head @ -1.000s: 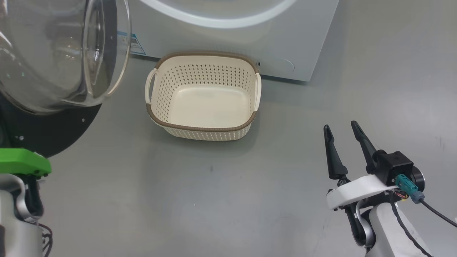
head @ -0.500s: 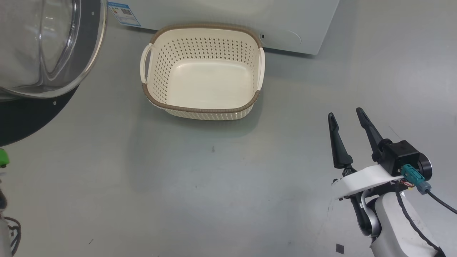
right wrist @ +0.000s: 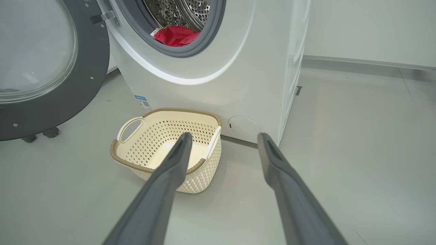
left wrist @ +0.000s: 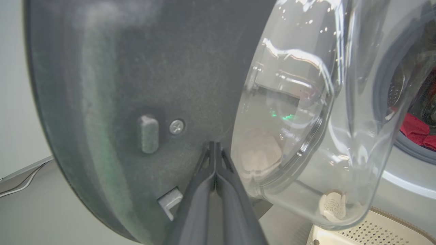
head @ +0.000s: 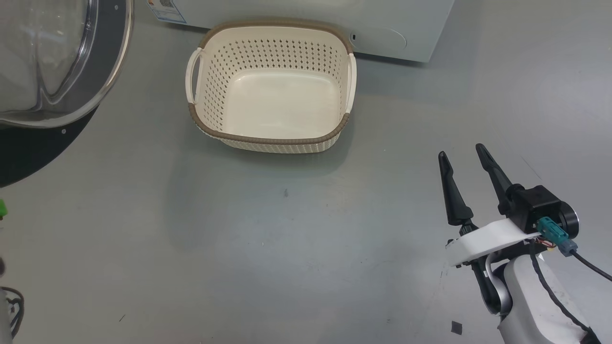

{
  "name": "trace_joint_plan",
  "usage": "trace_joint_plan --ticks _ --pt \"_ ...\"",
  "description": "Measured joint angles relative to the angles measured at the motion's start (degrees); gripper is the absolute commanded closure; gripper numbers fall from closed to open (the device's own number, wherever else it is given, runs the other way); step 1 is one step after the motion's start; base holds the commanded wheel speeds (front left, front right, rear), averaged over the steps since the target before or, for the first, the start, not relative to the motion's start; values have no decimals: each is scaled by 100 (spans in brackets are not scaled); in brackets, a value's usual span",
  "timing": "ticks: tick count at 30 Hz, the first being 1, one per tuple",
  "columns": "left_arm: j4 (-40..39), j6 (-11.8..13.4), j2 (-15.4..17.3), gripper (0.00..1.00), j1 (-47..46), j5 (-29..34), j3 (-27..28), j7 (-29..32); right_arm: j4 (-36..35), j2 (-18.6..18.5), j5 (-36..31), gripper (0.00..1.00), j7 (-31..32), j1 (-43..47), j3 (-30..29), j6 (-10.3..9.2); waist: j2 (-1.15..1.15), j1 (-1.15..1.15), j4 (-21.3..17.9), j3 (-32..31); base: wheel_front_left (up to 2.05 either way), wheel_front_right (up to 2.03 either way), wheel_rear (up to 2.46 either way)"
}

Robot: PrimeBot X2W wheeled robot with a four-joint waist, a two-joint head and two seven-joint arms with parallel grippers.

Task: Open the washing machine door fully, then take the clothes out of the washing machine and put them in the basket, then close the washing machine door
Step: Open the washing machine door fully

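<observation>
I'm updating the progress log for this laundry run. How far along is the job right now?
Done: the washing machine door stands open. In hand: the left gripper, shut, has its tips at the door's dark inner face, seemingly pushing it wider. To do: the clothes lie in the drum, the basket holds nothing, the right gripper is open, and the door needs closing.

Laundry room, washing machine (right wrist: 211, 78), grey floor (right wrist: 340, 153)
</observation>
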Motion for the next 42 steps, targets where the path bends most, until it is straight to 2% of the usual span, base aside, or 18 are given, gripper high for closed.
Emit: trace_joint_plan --ticks 12,23,34,42 --pt "254 -126 -116 100 6 140 -264 -97 179 73 12 0 0 -5 -59 18 0 0 -24 -321 0 0 0" --pt "237 -413 -233 100 153 388 -619 -179 268 131 154 0 1 -8 -175 24 0 0 -147 -907 0 0 0" --pt "-133 -692 -468 100 632 550 -955 -255 249 185 155 0 0 39 -316 24 0 0 -483 -1506 0 0 0" --pt "-464 -766 -643 100 988 705 -1124 -267 162 210 153 0 0 187 -360 20 0 0 -758 -1768 0 0 0"
